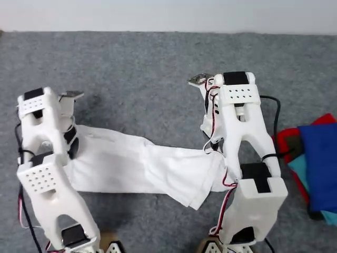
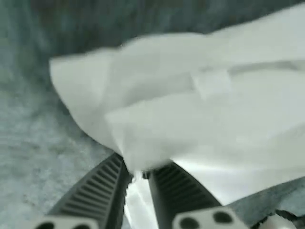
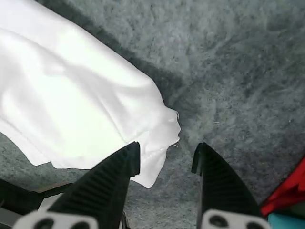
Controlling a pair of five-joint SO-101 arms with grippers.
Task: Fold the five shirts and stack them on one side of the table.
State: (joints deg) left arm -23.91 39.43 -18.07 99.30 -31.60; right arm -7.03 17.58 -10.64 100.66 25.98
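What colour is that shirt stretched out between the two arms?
It is a plain white shirt, with no pattern. The high view shows it best.

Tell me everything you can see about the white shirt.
The white shirt is plain, soft-looking cloth, folded lengthwise into a long, wrinkled band with overlapping layers. It lies on the grey table, stretched between the two arms. One end is bunched and pinched in the shut left tool. The other end, a rumpled corner, lies beside one finger of the open right tool; whether they touch is unclear. A loose flap juts out toward the arms' bases.
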